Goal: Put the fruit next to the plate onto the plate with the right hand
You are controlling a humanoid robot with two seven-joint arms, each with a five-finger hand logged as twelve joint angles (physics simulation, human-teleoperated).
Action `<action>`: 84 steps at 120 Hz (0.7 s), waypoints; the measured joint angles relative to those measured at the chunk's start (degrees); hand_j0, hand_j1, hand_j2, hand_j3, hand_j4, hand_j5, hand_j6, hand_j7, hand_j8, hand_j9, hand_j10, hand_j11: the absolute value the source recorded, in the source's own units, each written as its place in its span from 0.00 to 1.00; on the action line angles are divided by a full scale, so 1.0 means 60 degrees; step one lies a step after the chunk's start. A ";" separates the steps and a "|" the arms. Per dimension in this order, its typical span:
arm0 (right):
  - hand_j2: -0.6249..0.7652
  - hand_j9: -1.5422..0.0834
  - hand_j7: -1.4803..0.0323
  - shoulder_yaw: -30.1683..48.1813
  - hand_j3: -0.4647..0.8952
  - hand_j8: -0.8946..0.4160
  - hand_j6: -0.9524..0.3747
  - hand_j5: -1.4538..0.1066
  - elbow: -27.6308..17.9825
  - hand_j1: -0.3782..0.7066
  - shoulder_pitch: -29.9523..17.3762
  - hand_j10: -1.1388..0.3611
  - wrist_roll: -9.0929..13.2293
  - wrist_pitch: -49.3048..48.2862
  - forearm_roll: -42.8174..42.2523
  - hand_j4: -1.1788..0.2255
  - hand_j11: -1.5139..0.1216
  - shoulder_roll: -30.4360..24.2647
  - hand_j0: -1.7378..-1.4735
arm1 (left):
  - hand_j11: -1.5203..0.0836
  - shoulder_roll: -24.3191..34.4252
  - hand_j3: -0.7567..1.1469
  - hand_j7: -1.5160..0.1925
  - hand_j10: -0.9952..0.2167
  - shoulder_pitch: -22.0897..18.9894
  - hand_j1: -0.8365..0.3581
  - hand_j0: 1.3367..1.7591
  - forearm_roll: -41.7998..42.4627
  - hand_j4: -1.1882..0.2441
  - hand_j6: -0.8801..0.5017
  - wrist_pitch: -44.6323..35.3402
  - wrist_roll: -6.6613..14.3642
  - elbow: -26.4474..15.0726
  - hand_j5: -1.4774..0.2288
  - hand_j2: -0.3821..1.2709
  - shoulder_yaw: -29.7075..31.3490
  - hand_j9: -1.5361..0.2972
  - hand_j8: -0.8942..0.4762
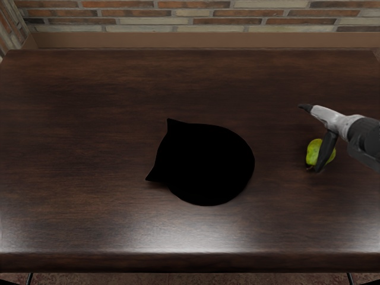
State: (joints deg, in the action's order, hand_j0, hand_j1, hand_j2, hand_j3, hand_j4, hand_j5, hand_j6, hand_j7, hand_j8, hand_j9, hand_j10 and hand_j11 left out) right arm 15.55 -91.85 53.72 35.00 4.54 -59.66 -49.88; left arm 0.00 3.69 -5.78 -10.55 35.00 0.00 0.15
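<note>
- The right hand [333, 126] enters at the frame's right edge with its fingers spread: one points toward the left, and another hangs down across the green pear [312, 152].
- The pear lies on the counter [89, 119], right of centre, well apart from the black plate [205, 163] mid-frame.

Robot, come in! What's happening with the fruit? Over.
Right hand open, one finger across the pear, no grip yet. Pear on the table, right of the black plate, not touching it. Nothing between them. Left hand out of view.
</note>
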 joint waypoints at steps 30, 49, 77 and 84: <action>0.45 0.95 0.98 -0.0510 0.34 0.68 0.71 0.93 0.0094 0.03 0.0320 0.76 0.0000 0.0152 -0.0588 0.84 0.93 -0.0005 0.30 | 0.95 0.0000 0.40 0.89 0.82 0.0000 0.99 0.76 0.0000 0.83 0.63 0.0000 0.0000 0.0000 0.87 0.23 0.0000 0.84 0.65; 0.45 0.95 0.98 -0.0690 0.34 0.68 0.71 0.93 0.0307 0.03 0.0280 0.76 0.0000 0.0331 -0.0981 0.84 0.93 0.0091 0.30 | 0.95 0.0000 0.40 0.89 0.82 0.0000 0.99 0.76 0.0001 0.83 0.63 0.0000 0.0000 0.0000 0.87 0.23 0.0000 0.84 0.65; 0.45 0.95 0.98 -0.0741 0.34 0.68 0.71 0.93 0.0665 0.03 -0.0036 0.76 0.0000 0.0833 -0.1127 0.84 0.93 0.0450 0.30 | 0.95 0.0000 0.40 0.89 0.82 0.0000 0.99 0.76 0.0000 0.83 0.63 0.0000 0.0000 0.0000 0.87 0.23 0.0000 0.84 0.65; 0.45 0.95 0.98 -0.0742 0.34 0.68 0.71 0.93 0.0797 0.03 -0.0143 0.76 0.0000 0.0879 -0.1157 0.84 0.93 0.0518 0.30 | 0.95 0.0000 0.40 0.89 0.82 0.0000 0.99 0.76 0.0000 0.83 0.63 0.0000 0.0000 0.0000 0.87 0.23 0.0000 0.84 0.65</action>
State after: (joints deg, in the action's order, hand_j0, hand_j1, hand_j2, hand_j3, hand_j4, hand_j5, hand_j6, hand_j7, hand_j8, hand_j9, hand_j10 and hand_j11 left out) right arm 11.09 -87.07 52.86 35.00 9.82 -66.60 -46.77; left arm 0.00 3.69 -5.78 -10.55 34.99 0.00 0.15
